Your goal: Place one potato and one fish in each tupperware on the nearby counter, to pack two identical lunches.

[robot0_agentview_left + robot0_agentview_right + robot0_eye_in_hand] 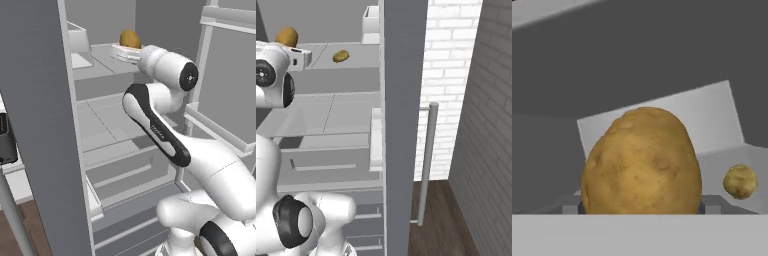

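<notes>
The potato (642, 162) has matt, pitted brown skin (a smaller one (740, 182) looks alike); the shelf (107, 62) is smooth grey; the arm (200, 155) is glossy white plastic.

No legible text, label, brand, number or sign was present. The arm's dark forearm cover (159, 131) in the left base view, below the potato (129, 38), carried a small pale mark, possibly lettering, too blurred to read.
</notes>
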